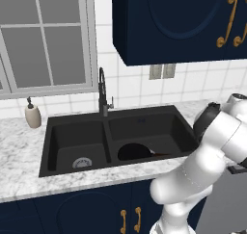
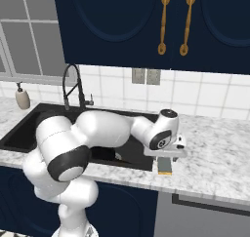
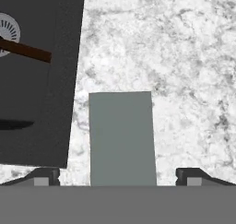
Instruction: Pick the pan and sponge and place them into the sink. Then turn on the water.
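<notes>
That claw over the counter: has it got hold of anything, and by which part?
Nothing is held. The gripper hangs open above the sponge on the counter, one finger on each side, not touching. The pan lies in the sink.

Surfaces under my hand: the white-grey speckled marble counter (image 3: 184, 57) looks polished stone, mottled. The rectangular sponge's grey-green top layer (image 3: 121, 138) reads flat and matt; yellow body (image 2: 166, 173) below. The black double-basin sink (image 1: 77, 132) is matt, with a silver metal drain (image 1: 82, 162). The round black pan (image 1: 132, 151) looks dull; its straight brown handle (image 3: 27, 51) woodlike. Tall dark gooseneck faucet (image 1: 102, 93): metallic.
</notes>
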